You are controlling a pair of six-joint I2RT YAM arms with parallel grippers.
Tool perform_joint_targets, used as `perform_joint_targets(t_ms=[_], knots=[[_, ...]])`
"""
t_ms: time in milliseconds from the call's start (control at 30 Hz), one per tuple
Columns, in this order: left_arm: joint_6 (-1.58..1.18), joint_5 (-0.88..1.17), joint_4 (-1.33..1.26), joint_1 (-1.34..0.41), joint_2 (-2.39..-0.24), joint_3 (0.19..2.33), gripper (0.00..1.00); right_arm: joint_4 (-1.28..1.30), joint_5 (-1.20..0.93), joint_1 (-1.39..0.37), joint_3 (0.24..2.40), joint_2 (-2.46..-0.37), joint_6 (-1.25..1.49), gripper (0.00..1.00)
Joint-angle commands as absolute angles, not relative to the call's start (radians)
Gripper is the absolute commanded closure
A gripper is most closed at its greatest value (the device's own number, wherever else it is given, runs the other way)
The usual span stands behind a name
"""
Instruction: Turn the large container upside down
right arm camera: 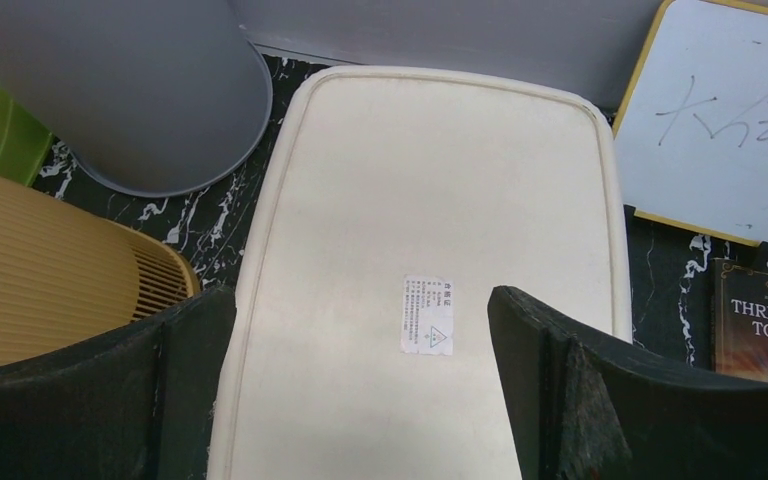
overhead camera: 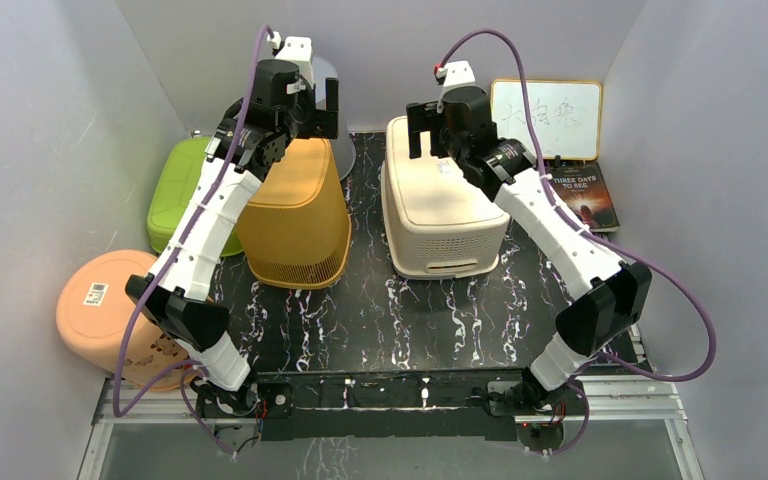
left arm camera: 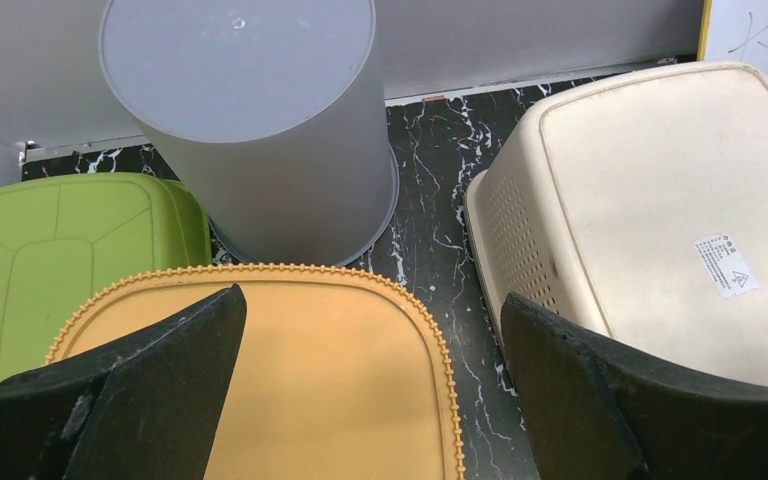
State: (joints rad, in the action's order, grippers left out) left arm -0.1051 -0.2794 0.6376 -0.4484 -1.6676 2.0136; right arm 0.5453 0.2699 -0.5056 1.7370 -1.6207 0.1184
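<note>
A large cream perforated container [overhead camera: 440,205] rests bottom-up on the black marble mat, with a white label [right arm camera: 427,315] on its flat base [right arm camera: 430,200]. An orange ribbed container [overhead camera: 295,215] rests bottom-up to its left. My left gripper [overhead camera: 318,108] hovers open and empty above the far edge of the orange base [left arm camera: 300,390]. The cream container also shows in the left wrist view [left arm camera: 660,200]. My right gripper [overhead camera: 430,130] hovers open and empty above the cream base. In both wrist views the fingers stand wide apart and touch nothing.
A grey round bin [overhead camera: 338,130] stands bottom-up at the back between the arms. A green container [overhead camera: 178,185] and a peach round one [overhead camera: 100,315] lie at the left. A whiteboard [overhead camera: 550,115] and a book [overhead camera: 585,195] are at the back right. Walls close in on both sides.
</note>
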Motion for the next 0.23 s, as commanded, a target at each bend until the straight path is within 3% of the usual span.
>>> perform_joint_targets(t_ms=[0,200], knots=[[-0.097,-0.289,0.647,-0.454,-1.644,2.032,0.02,0.492,0.365,-0.519,1.745,-1.576,0.086,0.02],[-0.097,-0.295,0.647,-0.454,-1.636,2.024,0.02,0.544,0.399,-0.523,1.786,-1.6,0.085,0.02]])
